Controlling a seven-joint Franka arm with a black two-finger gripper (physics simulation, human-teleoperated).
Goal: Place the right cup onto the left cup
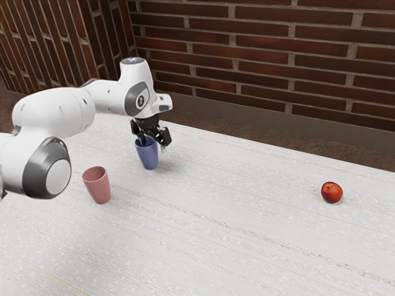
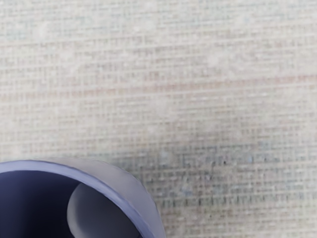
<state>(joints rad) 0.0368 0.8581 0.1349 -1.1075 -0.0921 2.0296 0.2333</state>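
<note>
The gripper (image 1: 153, 145) is open, its two fingers spread well apart over the rim of the blue cup (image 1: 148, 157), one reaching into its mouth and the other outside on the exterior view's right; the wall is not pinched between them. The blue cup stands upright on the white table (image 1: 234, 228). The pink cup (image 1: 99, 187) stands upright, nearer and to the exterior view's left, apart from it. Well off at the exterior view's right lies a round red fruit (image 1: 331, 192). A brick wall (image 1: 265, 55) rises on the far side.
</note>
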